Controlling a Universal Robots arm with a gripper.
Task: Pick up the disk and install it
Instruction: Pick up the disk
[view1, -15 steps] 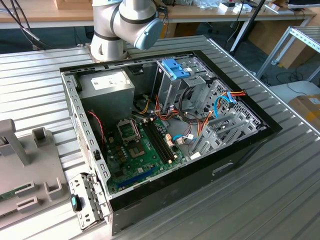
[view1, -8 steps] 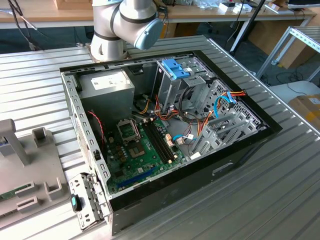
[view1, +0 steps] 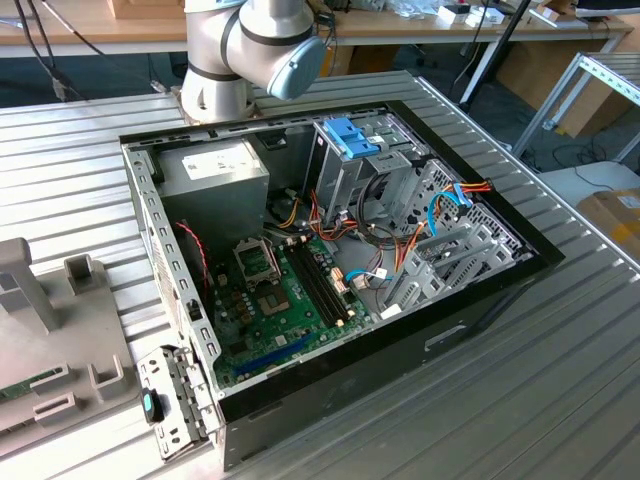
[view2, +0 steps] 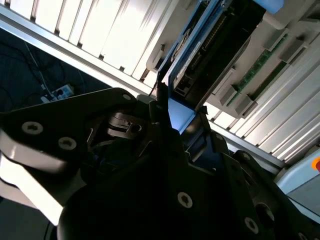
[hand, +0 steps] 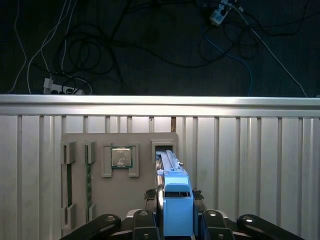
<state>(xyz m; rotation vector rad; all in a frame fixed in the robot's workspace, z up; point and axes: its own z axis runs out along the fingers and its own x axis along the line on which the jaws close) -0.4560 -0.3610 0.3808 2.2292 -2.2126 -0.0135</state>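
In both wrist views my gripper is shut on the disk. I hold the disk edge-on, with its blue carrier rail between the black fingers. Its far end lines up with the upright slot holder on the grey fixture plate. I cannot tell whether that end still sits in the slot. In the exterior view the open computer case lies on the table. Its grey drive cage with a blue bracket stands at the back.
The fixture plate also carries a processor chip and memory sticks. The case holds a power supply, a motherboard and loose cables. The arm's base stands behind the case. Beyond the ribbed table's edge is floor with cables.
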